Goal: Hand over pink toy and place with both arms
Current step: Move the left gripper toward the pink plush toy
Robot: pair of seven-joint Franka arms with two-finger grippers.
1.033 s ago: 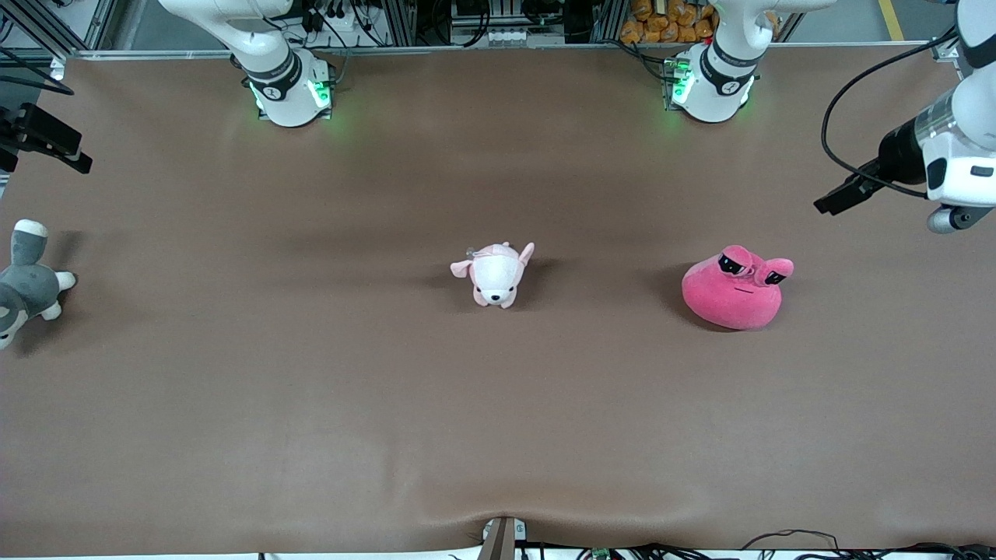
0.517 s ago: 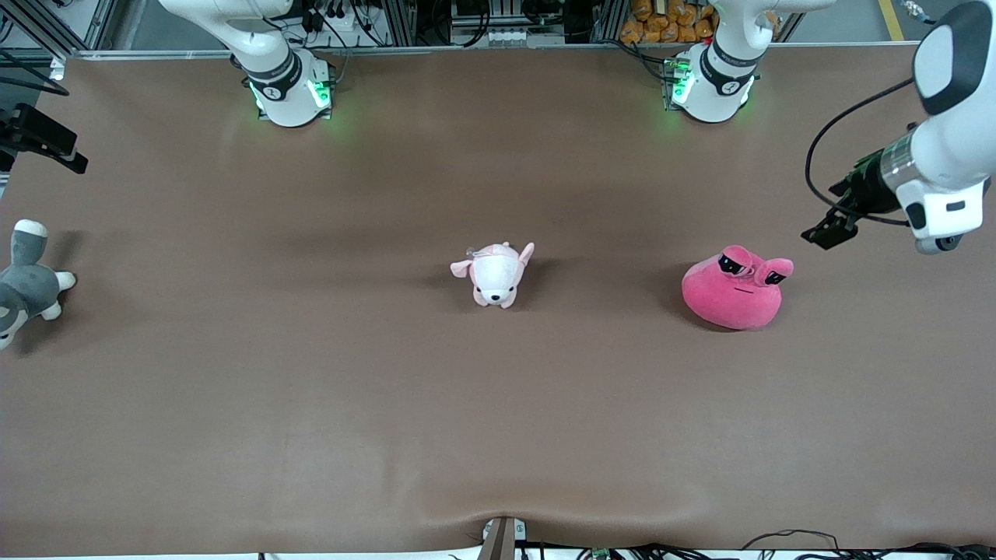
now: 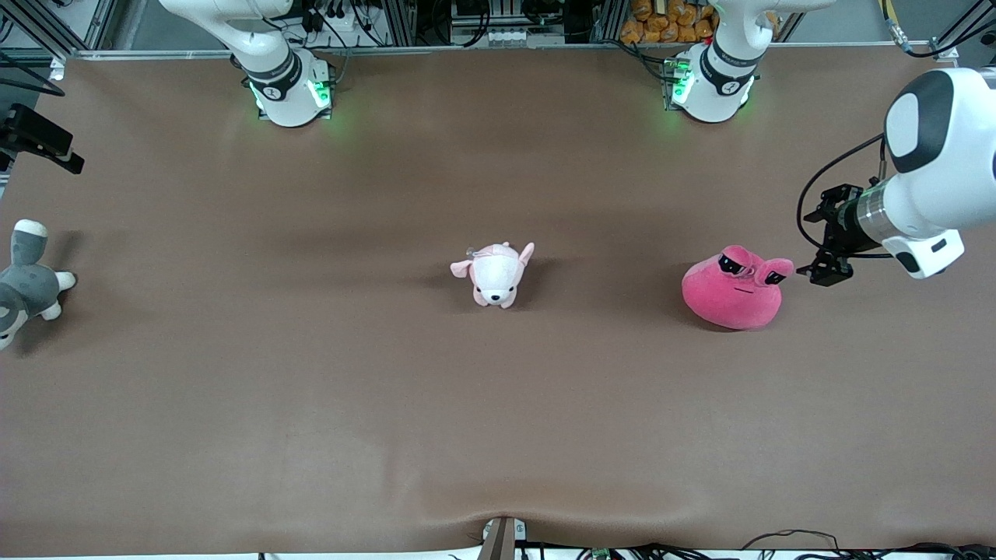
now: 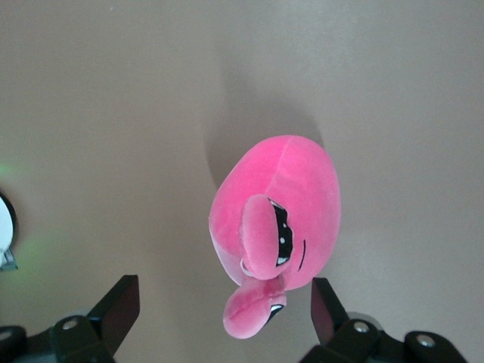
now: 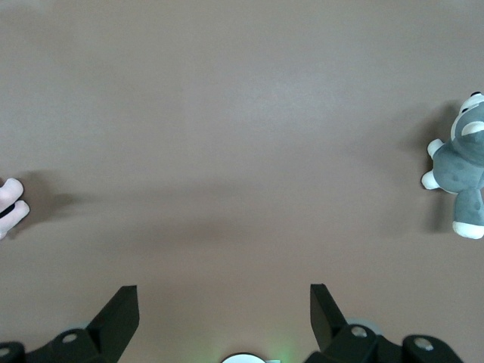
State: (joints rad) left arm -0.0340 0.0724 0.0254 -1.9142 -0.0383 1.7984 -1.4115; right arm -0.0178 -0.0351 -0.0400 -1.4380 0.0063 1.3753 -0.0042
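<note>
The pink toy [image 3: 731,295], a hot-pink blob with two stalk eyes, sits on the brown table toward the left arm's end. My left gripper [image 3: 818,241] hangs open well above the table near it, not touching it. In the left wrist view the pink toy [image 4: 287,212] fills the middle, and one eye stalk shows between the spread fingers of my left gripper [image 4: 223,291]. My right gripper [image 3: 43,144] waits at the right arm's end of the table, high above the cloth. In its own view my right gripper [image 5: 223,302] is open with only bare table between its fingers.
A small pale pink-and-white puppy plush [image 3: 496,274] lies mid-table, its edge showing as the puppy plush [image 5: 9,204]. A grey-and-white plush animal [image 3: 27,284] lies at the right arm's end, also seen as the grey plush [image 5: 461,166]. The arm bases [image 3: 288,85] stand along the table's edge farthest from the front camera.
The left arm has turned and come down, bringing its open gripper lower near the pink toy, still well above the table. The right gripper has barely shifted. The toys have not moved.
</note>
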